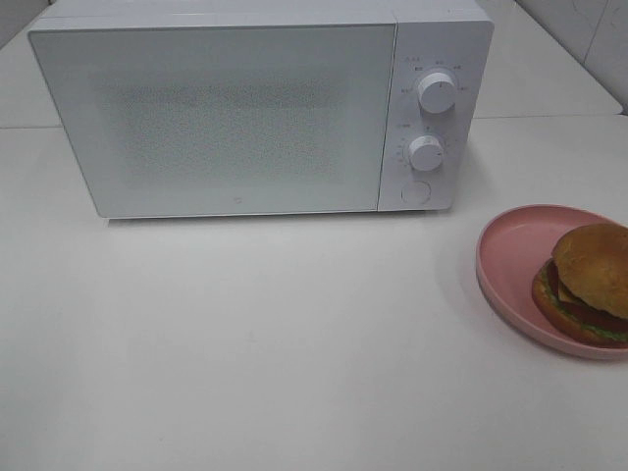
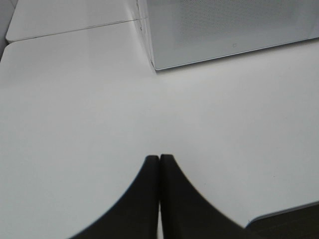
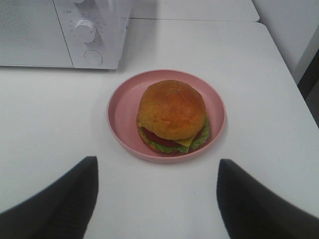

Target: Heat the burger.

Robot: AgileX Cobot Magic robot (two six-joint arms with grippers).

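Right claw (image 3: 157,199) gaping wide, facing burger (image 3: 172,117) on pink plate (image 3: 119,112) — lining up pickup | left claw (image 2: 159,199) pinched together, idling | microwave (image 1: 226,118) door sitting closed

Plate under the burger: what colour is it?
Pink; the plate shows best in the right wrist view.
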